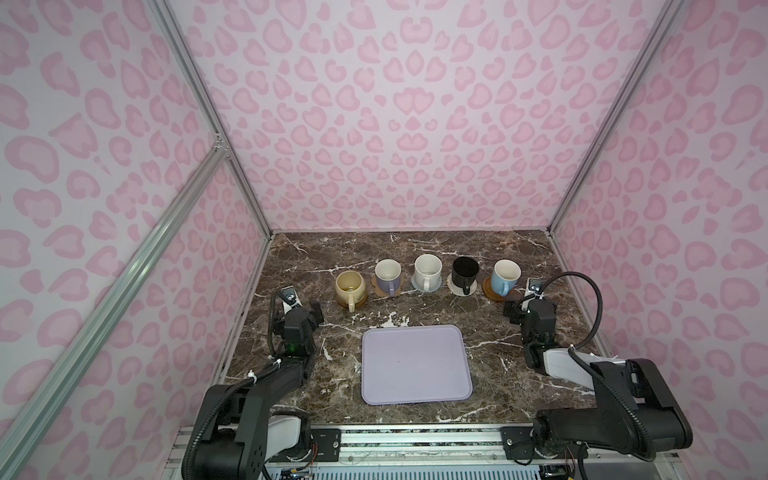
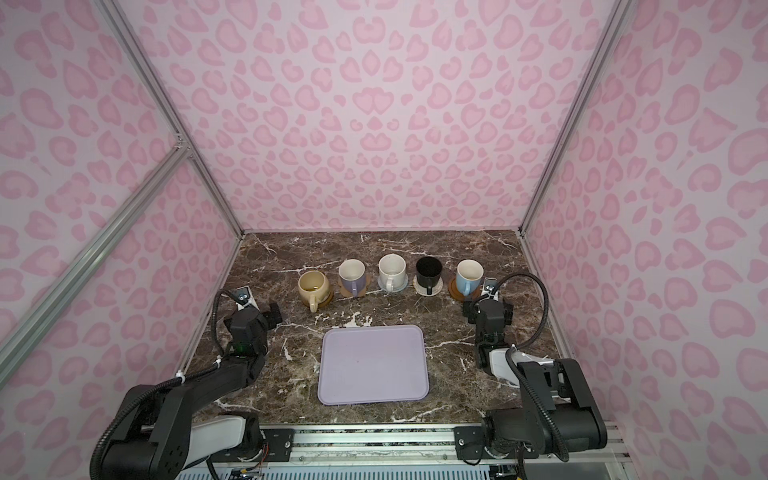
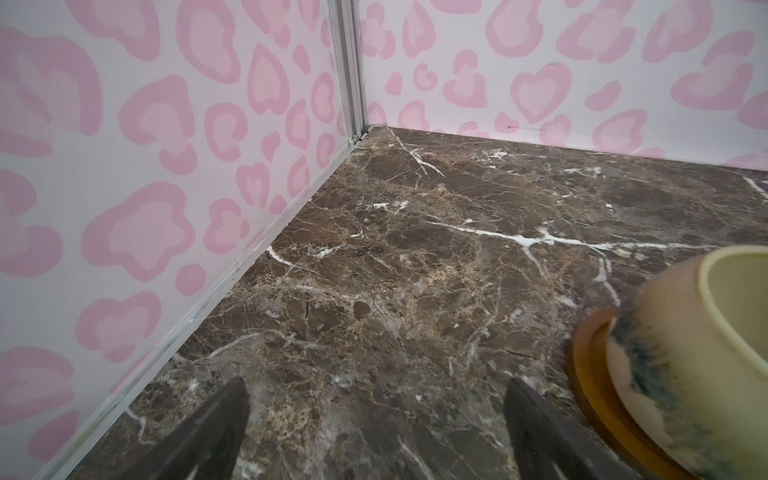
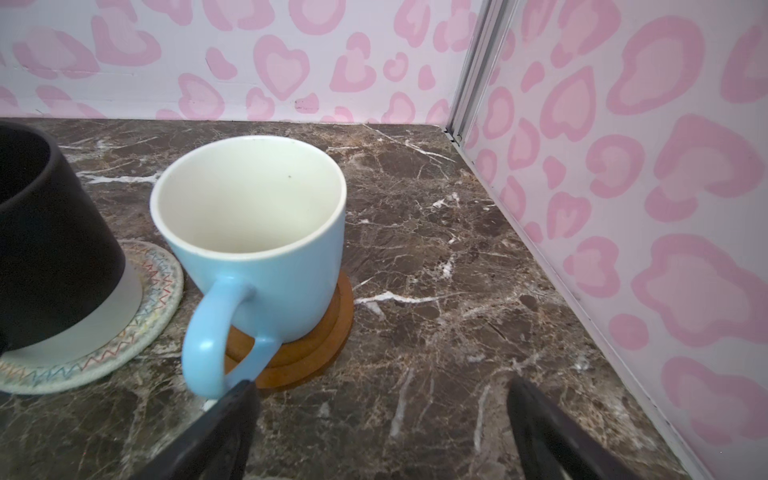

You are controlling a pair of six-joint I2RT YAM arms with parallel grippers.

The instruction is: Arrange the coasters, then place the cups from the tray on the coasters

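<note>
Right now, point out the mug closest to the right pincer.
The light blue ceramic mug with white inside, standing on a brown round coaster at the row's right end.

**Even, soft light; stretched edges, blurred foregrounds**

I get bright, diffuse light from overhead in both top views. The pink heart-spotted walls (image 1: 415,124) glow pale, the dark brown marble tabletop (image 1: 415,245) reads dim, and the five handled mugs (image 1: 427,270) cast only small, soft shadows. The flat lavender rectangular tray (image 1: 415,365) is evenly lit. The silver aluminium frame posts (image 1: 210,104) splay outward with wide-angle stretch. On my wrist feeds, the dark fingers (image 3: 216,432) of the left gripper (image 3: 378,382) and the fingers (image 4: 224,432) of the right gripper (image 4: 380,382) are out of focus. The rounded yellow-beige mug (image 3: 685,374) is soft at the frame edge, while the light blue mug (image 4: 266,257) looks sharp.
</note>
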